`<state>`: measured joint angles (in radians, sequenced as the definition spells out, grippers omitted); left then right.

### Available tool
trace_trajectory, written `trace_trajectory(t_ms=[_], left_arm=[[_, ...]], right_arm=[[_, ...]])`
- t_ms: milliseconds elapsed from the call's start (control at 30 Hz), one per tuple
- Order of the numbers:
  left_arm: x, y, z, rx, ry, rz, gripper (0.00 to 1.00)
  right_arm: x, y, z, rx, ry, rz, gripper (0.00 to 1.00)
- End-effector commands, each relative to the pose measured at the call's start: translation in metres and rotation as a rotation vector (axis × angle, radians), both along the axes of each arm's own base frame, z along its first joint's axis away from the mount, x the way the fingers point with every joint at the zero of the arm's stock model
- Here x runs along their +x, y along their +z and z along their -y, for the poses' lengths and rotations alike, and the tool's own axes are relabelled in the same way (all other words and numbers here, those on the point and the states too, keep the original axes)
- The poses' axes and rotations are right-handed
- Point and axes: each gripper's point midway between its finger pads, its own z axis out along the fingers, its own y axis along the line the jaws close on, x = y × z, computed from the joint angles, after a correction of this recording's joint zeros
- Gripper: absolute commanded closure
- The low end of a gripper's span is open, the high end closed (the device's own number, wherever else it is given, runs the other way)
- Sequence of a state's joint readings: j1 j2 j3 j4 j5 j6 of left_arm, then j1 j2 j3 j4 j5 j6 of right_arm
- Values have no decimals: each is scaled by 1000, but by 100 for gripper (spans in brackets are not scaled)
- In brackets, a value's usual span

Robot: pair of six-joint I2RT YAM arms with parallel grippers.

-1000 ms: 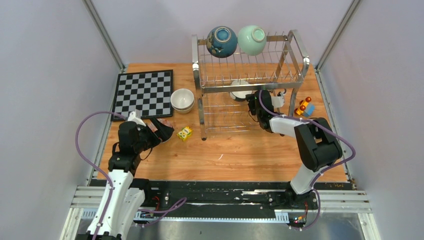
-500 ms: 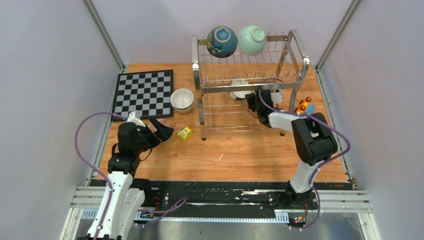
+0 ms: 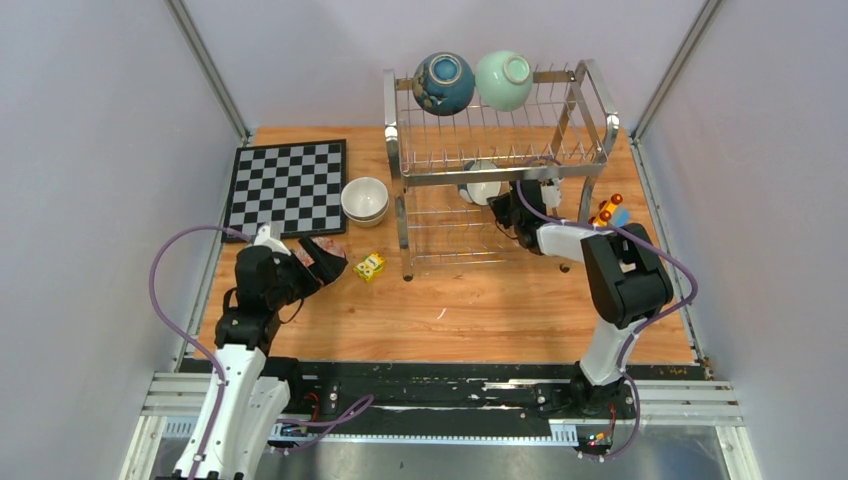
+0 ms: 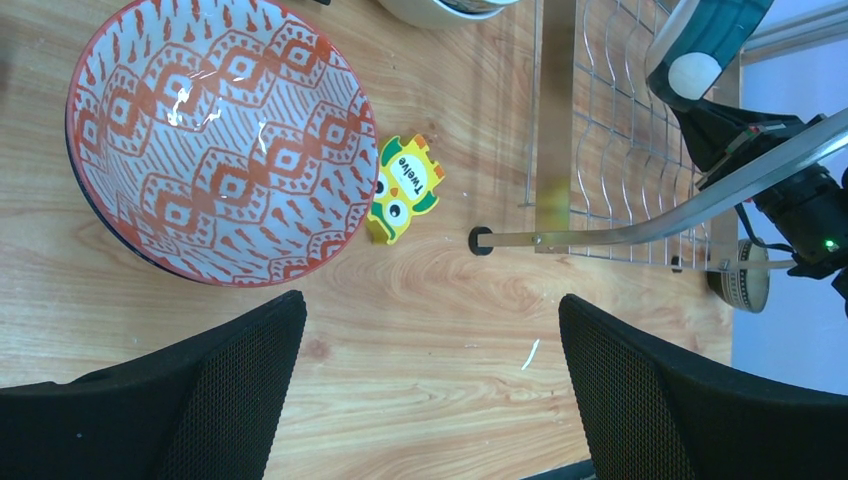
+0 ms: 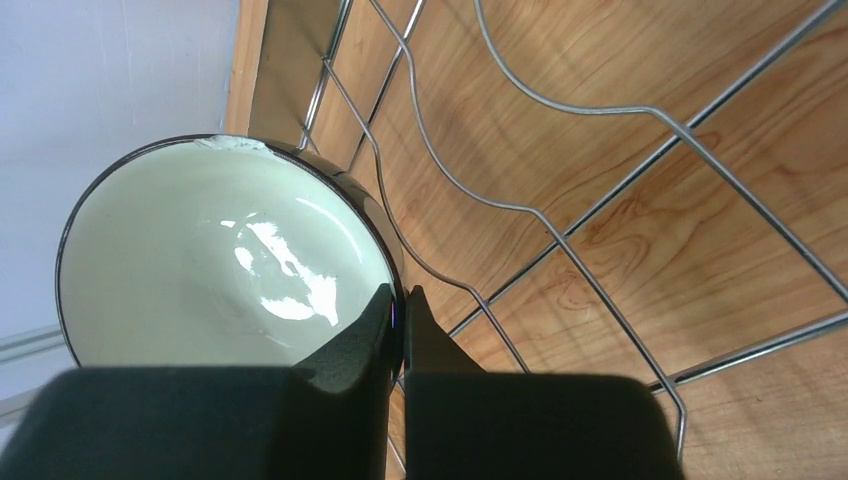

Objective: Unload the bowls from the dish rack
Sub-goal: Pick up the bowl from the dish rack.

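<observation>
- Here the dish rack (image 3: 495, 150) stands far back on the table (image 3: 480, 310), a dark blue bowl (image 3: 444, 83) and a mint green bowl (image 3: 503, 80) tipped on its top tier.
- The red-patterned bowl (image 4: 215, 140) sits on the table near the left gripper (image 4: 430, 310), whose fingers are spread wide.
- The right gripper (image 5: 402, 305), under the top tier, pinches the dark-rimmed bowl (image 5: 230, 260) by its rim.
</observation>
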<state>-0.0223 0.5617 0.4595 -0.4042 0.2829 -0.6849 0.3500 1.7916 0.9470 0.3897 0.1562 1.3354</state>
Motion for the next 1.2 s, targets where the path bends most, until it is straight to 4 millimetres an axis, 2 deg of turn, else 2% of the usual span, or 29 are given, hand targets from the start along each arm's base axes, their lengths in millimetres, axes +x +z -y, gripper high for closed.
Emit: trace_trajectory(t_ms=[0, 133, 367, 633, 833, 967, 1067, 1167], left_arm=[[-2, 9, 1, 5, -6, 22, 2], [-1, 15, 1, -6, 0, 31, 2], [2, 34, 0, -12, 8, 61, 2], [0, 45, 1, -31, 17, 73, 2], [-1, 48, -1, -34, 33, 74, 2], [-1, 46, -2, -41, 49, 69, 2], [1, 49, -3, -47, 62, 77, 2], [6, 60, -3, -73, 77, 107, 1]], right_arm=[[5, 26, -4, 4, 55, 65, 100], [-1, 44, -10, 9, 102, 99, 100], [-18, 61, -12, 22, 147, 128, 100], [-47, 59, -19, 16, 253, 110, 100], [-83, 58, -26, -19, 377, 98, 100], [-112, 66, -33, -43, 496, 108, 100], [-139, 67, -39, -95, 580, 122, 100], [-171, 62, -43, -175, 661, 127, 100]])
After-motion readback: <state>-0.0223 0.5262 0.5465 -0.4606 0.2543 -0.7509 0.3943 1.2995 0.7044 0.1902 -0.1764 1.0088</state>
